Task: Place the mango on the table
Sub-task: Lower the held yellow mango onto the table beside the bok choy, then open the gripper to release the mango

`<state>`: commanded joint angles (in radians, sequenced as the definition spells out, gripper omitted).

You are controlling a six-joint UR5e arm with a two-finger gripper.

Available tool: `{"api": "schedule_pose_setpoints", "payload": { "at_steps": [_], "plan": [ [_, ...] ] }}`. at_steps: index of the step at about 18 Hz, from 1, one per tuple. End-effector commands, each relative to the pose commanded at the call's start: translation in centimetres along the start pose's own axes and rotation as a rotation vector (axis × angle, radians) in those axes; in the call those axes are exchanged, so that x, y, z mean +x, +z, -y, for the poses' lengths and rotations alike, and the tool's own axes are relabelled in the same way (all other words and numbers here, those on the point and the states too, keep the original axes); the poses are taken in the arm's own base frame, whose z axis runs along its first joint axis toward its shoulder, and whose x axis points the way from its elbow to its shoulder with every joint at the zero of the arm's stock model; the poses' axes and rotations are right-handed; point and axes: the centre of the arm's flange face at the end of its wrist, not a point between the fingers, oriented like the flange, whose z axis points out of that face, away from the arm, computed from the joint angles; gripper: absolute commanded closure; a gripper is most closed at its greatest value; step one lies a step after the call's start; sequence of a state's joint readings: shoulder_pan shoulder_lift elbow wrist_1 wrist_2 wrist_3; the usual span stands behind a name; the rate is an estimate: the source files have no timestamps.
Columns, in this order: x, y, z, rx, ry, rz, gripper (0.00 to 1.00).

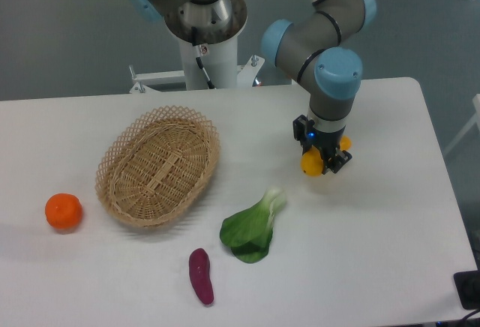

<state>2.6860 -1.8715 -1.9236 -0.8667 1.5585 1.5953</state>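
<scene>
1. While your hand (322,160) pinched the mango (311,163) just above the white surface (390,214), a basket (159,165) sat left.
2. Grey floor lay behind.

Matt white table (390,214); woven wicker basket (159,166), open lattice rim. Left of the basket, a dimpled tangerine (63,211); right of it, a smooth yellow mango (312,163), a glossy-leaved bok choy (253,229) and a dull purple sweet potato (201,276).
</scene>
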Motion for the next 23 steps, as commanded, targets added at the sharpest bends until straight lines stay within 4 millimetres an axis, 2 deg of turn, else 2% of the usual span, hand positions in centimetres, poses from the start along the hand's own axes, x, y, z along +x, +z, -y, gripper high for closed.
{"api": "schedule_pose_setpoints", "payload": {
  "at_steps": [4, 7, 11, 12, 13, 15, 18, 23],
  "plan": [
    [0.4, 0.3, -0.4, -0.002, 0.045, 0.001, 0.6],
    [0.5, 0.3, -0.6, -0.003, 0.039, 0.014, 0.5],
    [0.4, 0.2, -0.5, 0.0, 0.037, 0.019, 0.25],
    [0.4, 0.1, -0.5, 0.009, 0.028, 0.021, 0.03],
    [0.3, 0.1, -0.6, 0.013, 0.027, 0.027, 0.0],
    [0.0, -0.3, -0.5, 0.027, 0.022, 0.037, 0.0],
    [-1.5, -1.8, -0.3, 0.015, 0.009, 0.074, 0.0],
    [-3.6, -3.3, -0.4, 0.005, 0.006, 0.108, 0.0]
  ]
}}
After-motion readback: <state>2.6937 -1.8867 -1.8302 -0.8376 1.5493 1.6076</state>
